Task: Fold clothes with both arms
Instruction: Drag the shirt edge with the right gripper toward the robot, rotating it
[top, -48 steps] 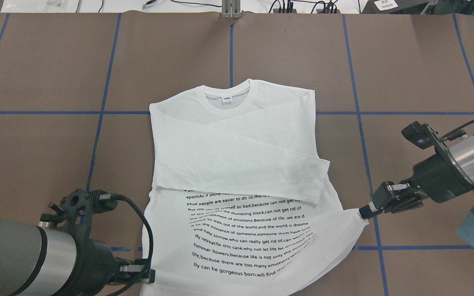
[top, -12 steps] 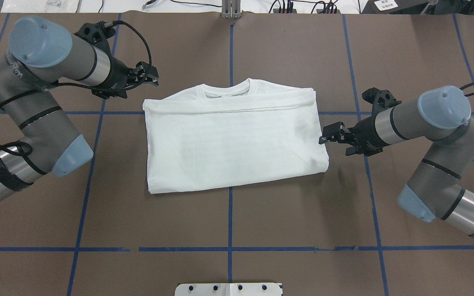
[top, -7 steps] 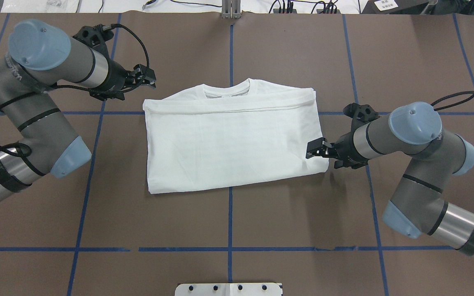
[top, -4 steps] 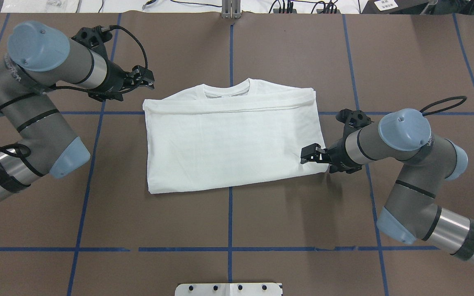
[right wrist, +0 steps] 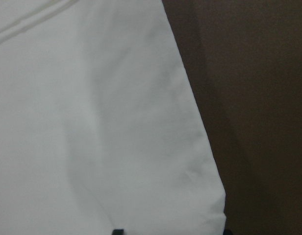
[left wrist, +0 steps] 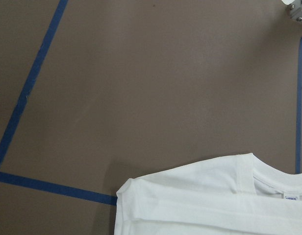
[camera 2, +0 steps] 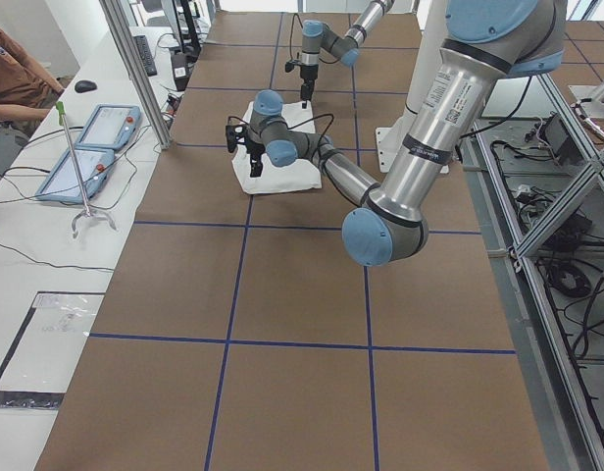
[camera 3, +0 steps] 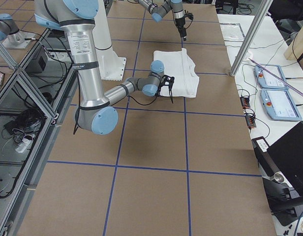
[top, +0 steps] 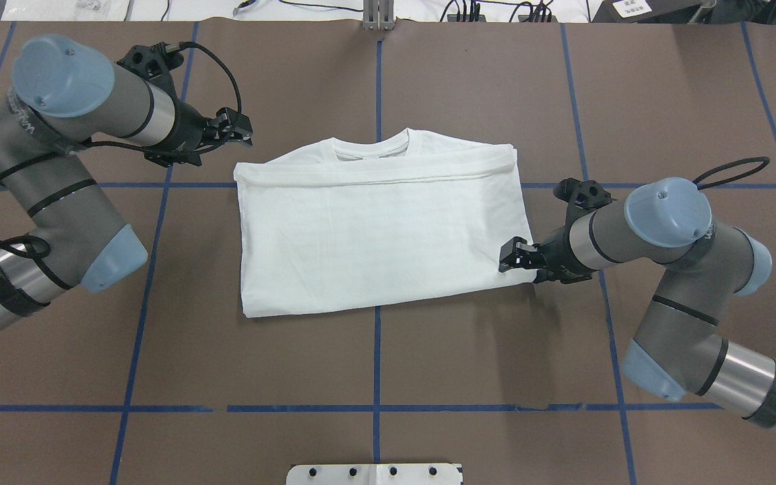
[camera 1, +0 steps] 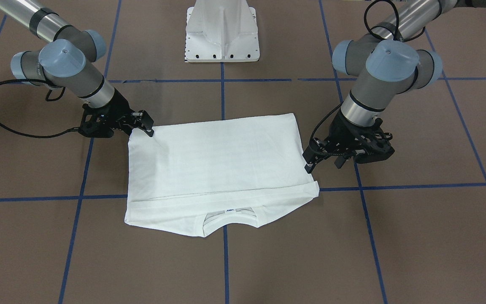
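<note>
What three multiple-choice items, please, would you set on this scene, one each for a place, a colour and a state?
1. Where is the right hand relative to the shirt?
A at its far left corner
B at its right corner nearest the robot
C well away from it

2. What colour are the tape lines on the table?
A red
B blue
C yellow

3. How does the shirt lie?
A spread out, sleeves wide
B crumpled in a heap
C folded flat, collar showing

Answers: 1 B, the overhead view shows it at that corner. 2 B, the grid is blue on brown. 3 C, it is a neat rectangle with the collar at its far edge.
</note>
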Tool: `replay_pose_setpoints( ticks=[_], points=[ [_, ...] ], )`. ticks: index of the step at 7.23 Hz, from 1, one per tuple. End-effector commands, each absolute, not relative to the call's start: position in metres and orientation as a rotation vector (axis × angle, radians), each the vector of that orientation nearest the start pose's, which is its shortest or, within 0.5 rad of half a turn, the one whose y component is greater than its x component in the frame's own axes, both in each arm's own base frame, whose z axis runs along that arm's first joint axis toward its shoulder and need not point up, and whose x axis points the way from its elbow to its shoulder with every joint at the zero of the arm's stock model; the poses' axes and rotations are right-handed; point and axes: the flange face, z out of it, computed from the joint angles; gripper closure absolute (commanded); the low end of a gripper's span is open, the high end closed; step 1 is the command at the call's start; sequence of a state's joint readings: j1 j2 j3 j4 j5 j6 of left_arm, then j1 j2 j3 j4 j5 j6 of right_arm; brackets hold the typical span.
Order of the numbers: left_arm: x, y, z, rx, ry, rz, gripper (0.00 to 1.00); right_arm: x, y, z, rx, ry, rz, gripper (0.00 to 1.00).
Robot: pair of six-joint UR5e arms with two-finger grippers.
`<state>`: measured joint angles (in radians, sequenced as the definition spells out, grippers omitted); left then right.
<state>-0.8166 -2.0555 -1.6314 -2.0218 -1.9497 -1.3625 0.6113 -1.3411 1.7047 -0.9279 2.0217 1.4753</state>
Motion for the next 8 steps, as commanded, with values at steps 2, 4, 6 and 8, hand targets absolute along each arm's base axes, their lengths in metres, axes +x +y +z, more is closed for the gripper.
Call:
replay_pose_setpoints(
  ticks=[2,4,6,8],
  points=[
    [0.387,-0.551,0.303,0.178,1.029,-0.362,0.0,-0.417,-0.411,0.395,-0.03,-1.085,0.241,1.0],
    [0.388,-0.55,0.302,0.178,1.031,-0.361,0.0,-0.394,-0.396,0.403,-0.025,-1.079,0.239,1.0],
    [0.388,-0.55,0.299,0.179,1.036,-0.363,0.0,-0.353,-0.363,0.418,-0.036,-1.061,0.238,1.0],
    [0.388,-0.55,0.299,0.179,1.036,-0.363,0.0,-0.35,-0.303,0.403,-0.081,-1.08,0.137,1.0]
  ],
)
